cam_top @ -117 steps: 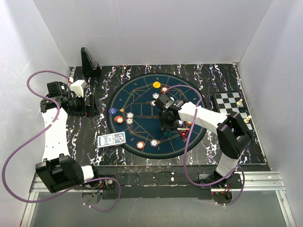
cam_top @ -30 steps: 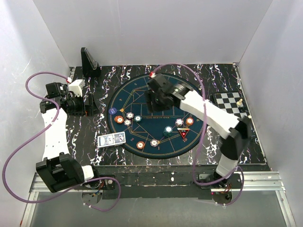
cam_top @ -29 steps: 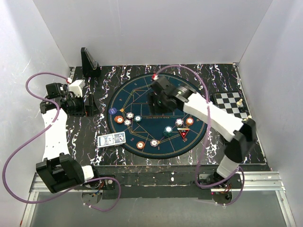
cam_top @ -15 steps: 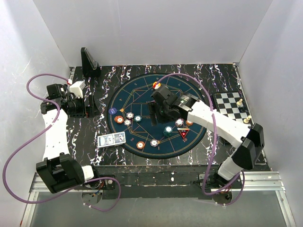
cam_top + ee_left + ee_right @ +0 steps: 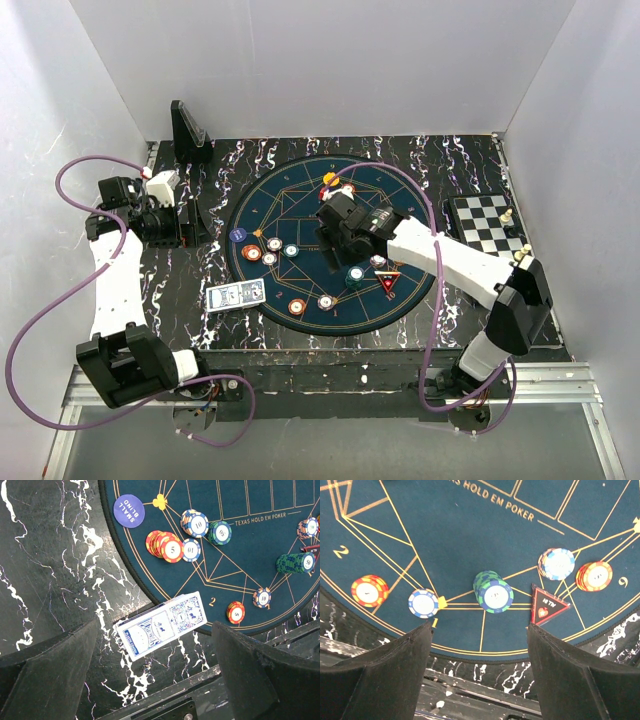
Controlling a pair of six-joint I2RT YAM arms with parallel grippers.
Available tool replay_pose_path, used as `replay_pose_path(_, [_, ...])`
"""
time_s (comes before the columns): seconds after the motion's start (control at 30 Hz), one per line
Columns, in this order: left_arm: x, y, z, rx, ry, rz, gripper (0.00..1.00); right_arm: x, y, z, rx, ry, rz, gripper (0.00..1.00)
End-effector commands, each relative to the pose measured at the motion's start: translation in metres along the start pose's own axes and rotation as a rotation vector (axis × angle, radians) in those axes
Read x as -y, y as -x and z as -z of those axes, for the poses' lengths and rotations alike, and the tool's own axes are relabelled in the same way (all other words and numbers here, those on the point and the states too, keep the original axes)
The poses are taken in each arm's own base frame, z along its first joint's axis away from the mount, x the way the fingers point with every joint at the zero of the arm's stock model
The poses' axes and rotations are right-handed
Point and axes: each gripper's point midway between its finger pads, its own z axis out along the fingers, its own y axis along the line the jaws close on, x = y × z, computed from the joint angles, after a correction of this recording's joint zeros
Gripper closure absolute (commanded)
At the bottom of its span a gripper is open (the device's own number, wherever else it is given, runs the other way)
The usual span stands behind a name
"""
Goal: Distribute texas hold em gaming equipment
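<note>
Right gripper [image 5: 479, 629] spread wide, empty, hovering over green chip stack [image 5: 492, 594] on round blue mat [image 5: 445, 540] — print reads "TEXAS HOLD EM POKER". Red-black triangular marker [image 5: 547, 611] just right of stack. Left gripper [image 5: 154, 628] wide too, nothing held, above blue-backed card deck [image 5: 162, 625] at mat's edge. Blue disc [image 5: 129, 509] says "SMALL BLIND" — chips [image 5: 197, 524] marked 10 and 5 nearby.

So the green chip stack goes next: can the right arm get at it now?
Probably yes: the right gripper hangs open close to the green chip stack, which stands apart from the triangular marker and the blue-white chip beside it.
</note>
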Motion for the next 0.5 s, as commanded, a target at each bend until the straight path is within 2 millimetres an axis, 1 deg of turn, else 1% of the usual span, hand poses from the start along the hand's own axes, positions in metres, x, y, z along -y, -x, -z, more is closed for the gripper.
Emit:
replay_pose_path(0.0, [0.009, 0.007, 0.012, 0.043, -0.006, -0.035, 0.00, 0.011, -0.001, 0.001, 0.028, -0.024, 0.016, 0.16])
replay_pose_path(0.1, [0.011, 0.008, 0.015, 0.051, -0.008, -0.037, 0.00, 0.011, 0.002, -0.004, 0.038, 0.004, -0.016, 0.16])
replay_pose_path(0.2, [0.011, 0.010, 0.017, 0.055, -0.004, -0.039, 0.00, 0.013, 0.001, -0.016, 0.009, 0.023, -0.036, 0.16])
replay_pose_path(0.37, [0.012, 0.011, 0.018, 0.055, -0.004, -0.045, 0.00, 0.011, -0.010, -0.034, -0.044, 0.072, -0.064, 0.15])
replay_pose_path(0.47, [0.012, 0.011, 0.019, 0.055, -0.002, -0.043, 0.00, 0.009, -0.021, -0.045, -0.075, 0.100, -0.073, 0.14])
